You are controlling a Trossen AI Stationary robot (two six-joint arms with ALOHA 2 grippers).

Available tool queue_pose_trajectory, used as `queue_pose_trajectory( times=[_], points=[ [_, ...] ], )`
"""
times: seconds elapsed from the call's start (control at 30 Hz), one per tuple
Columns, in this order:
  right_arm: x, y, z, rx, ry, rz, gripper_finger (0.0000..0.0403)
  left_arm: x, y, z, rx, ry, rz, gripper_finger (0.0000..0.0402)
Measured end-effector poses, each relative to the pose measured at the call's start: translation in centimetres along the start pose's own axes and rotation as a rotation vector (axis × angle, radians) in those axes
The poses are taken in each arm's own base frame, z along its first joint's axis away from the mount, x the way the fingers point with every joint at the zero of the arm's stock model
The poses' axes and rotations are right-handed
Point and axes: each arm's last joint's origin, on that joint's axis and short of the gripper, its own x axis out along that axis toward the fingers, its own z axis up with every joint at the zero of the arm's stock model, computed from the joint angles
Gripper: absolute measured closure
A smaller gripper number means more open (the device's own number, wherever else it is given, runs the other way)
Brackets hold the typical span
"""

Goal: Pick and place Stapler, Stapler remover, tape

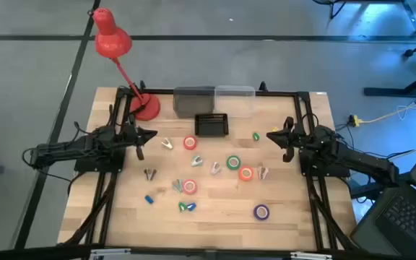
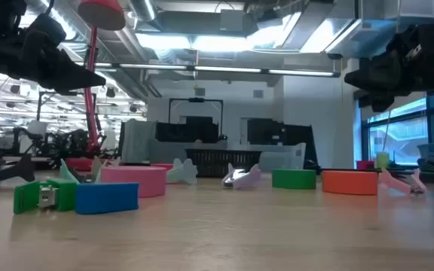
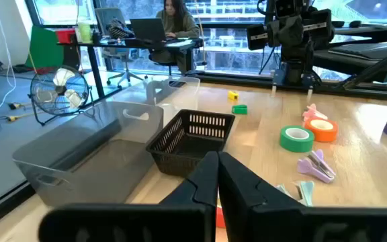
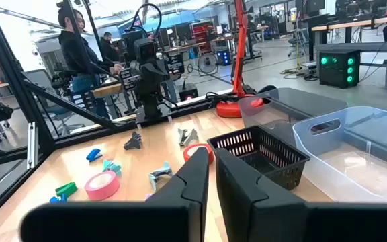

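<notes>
Starting well means choosing one tape roll and coming straight down over it, fingers spread wider than the ring. Neither arm has begun: the left gripper (image 1: 147,135) hovers near the table's left edge, the right gripper (image 1: 274,135) near the right edge, both with fingers together and empty. Flat, smooth rings lie mid-table: a green tape roll (image 1: 233,162) just beside an orange tape roll (image 1: 246,173). The black mesh basket (image 1: 211,124) waits by the far edge.
</notes>
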Motion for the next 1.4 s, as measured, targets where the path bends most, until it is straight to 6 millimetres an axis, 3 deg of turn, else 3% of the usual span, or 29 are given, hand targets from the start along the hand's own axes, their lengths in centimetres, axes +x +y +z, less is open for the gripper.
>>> queue_pose_trajectory(
  times=[1.4],
  points=[
    [0.00, 0.05, 0.20, -0.004, -0.021, 0.005, 0.0370, 0.00, 0.00, 0.00, 0.000, 0.000, 0.000, 0.0398]
  ],
)
